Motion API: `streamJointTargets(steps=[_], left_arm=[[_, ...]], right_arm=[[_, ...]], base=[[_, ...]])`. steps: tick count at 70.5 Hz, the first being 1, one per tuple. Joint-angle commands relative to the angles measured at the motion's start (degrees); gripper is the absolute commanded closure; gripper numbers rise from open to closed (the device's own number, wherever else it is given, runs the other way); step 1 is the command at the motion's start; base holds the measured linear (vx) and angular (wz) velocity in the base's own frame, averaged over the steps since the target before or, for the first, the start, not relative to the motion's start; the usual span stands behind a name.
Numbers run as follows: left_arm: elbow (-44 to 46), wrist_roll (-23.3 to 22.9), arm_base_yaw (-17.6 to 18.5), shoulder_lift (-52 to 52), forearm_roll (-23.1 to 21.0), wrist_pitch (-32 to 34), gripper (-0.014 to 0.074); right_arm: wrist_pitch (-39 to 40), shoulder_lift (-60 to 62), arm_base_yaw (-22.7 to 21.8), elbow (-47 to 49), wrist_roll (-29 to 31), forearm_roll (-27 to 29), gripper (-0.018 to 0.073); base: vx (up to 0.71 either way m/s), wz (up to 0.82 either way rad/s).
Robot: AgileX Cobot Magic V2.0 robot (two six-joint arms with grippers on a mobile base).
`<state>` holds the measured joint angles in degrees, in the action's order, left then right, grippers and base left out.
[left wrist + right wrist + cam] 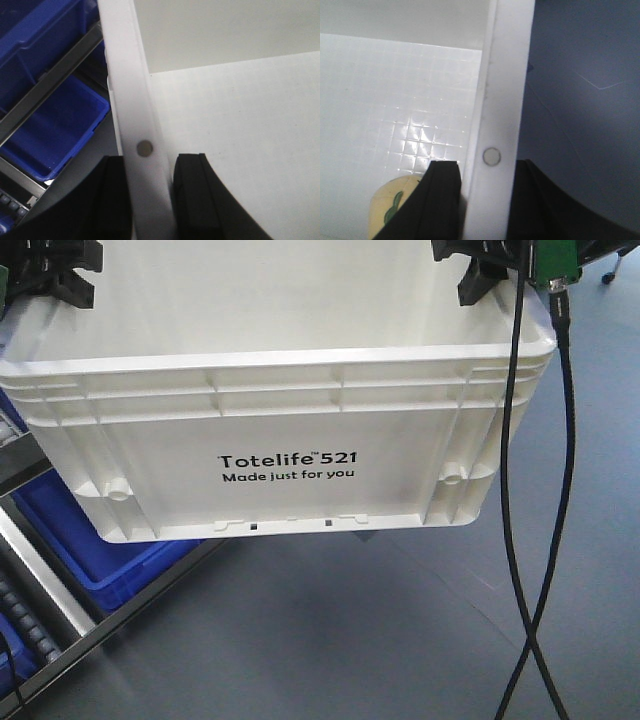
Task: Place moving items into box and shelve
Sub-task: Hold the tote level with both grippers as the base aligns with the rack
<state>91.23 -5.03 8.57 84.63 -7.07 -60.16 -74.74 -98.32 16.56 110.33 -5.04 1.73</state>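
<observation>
The white box (pixel 280 430), printed "Totelife 521", hangs above the grey floor, held between both arms. My left gripper (pixel 58 270) is shut on the box's left rim (pixel 135 90), one finger outside and one inside; in the left wrist view the gripper (pixel 150 167) straddles that rim. My right gripper (pixel 480 268) is shut on the right rim (pixel 505 75) in the same way, seen close in the right wrist view (pixel 487 172). A yellow moving item with a green stripe (pixel 390 205) lies on the box floor beside the inner right finger. The mauve-pink item is hidden.
Blue plastic bins (pixel 95 540) (pixel 55 125) sit on a metal-railed rack (pixel 45 575) at lower left, with rollers (pixel 25 625) below. Black cables (pixel 530 540) hang down on the right in front of the box corner. Grey floor (pixel 350 640) lies beneath.
</observation>
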Motion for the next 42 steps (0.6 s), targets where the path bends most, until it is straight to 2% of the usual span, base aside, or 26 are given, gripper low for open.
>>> streamJointTargets(steps=[1, 23, 42], left_arm=[[2.5, 1.4, 0.3, -2.9, -0.8, 6.6, 0.0613], [2.5, 1.4, 0.3, -2.9, -0.8, 6.6, 0.0613], [2.5, 1.4, 0.3, -2.9, -0.8, 6.6, 0.0613]], right_arm=[[4.4, 3.9, -0.3, 2.4, 0.9, -1.0, 0.0571], [4.4, 3.9, -0.3, 2.4, 0.9, -1.0, 0.0571], [4.4, 3.9, -0.3, 2.4, 0.9, -1.0, 0.0571]], base=[[0.09, 0.37], [0.03, 0.34], [-0.06, 0.54]])
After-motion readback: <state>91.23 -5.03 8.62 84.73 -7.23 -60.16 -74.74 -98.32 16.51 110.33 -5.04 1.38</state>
